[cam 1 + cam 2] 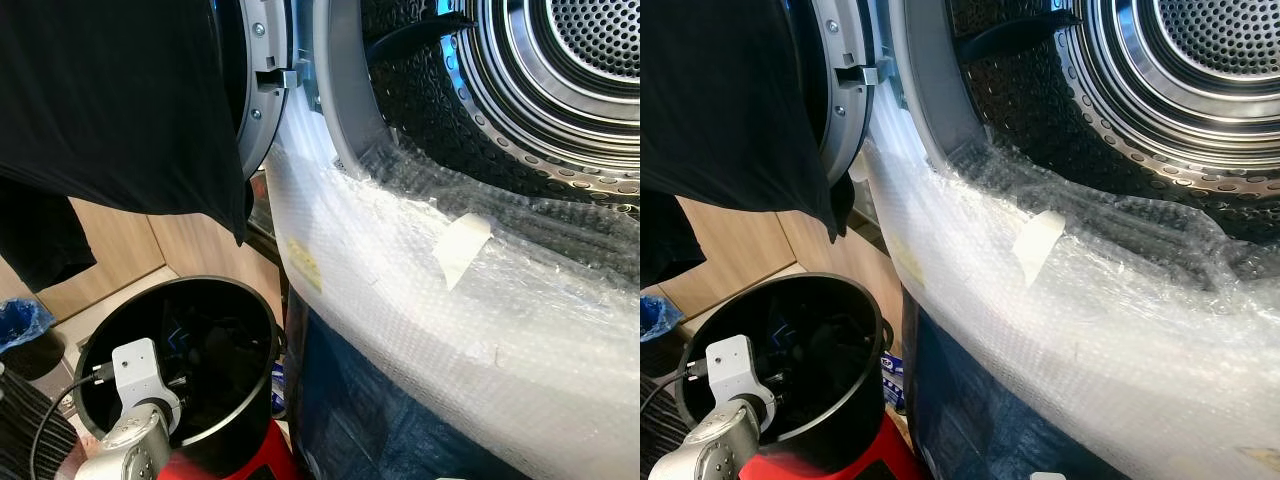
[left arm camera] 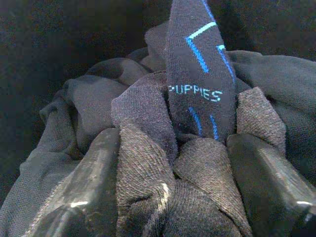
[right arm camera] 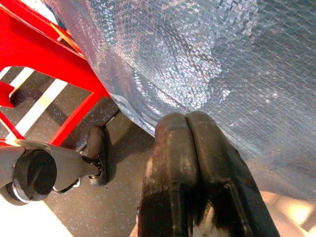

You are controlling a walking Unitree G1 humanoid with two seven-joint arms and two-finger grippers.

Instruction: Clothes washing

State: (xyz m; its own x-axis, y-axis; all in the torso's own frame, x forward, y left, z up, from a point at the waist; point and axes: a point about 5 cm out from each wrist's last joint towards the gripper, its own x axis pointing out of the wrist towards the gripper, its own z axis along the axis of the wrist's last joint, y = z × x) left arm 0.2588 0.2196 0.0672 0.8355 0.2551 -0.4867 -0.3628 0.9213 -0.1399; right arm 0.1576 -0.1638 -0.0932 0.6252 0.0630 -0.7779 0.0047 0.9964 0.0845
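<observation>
1. The left arm [image 1: 125,440] reaches down into the black bucket [image 1: 255,400], which stands on a red frame beside the washing machine.
2. The left gripper [image 2: 173,163] has its fingers [image 2: 94,182] spread among dark clothes in the bucket, bunched fabric between them.
3. A dark sock [image 2: 197,74] printed "PUPPIES" rises just beyond the fingertips, its long axis pointing away from the gripper.
4. The washing machine drum [image 1: 560,80] stands open above bubble wrap [image 1: 450,320].
5. The right gripper [image 3: 190,148], fingers pressed together and holding nothing, hangs by the wrapped machine above a red wheeled frame [image 3: 49,64].
</observation>
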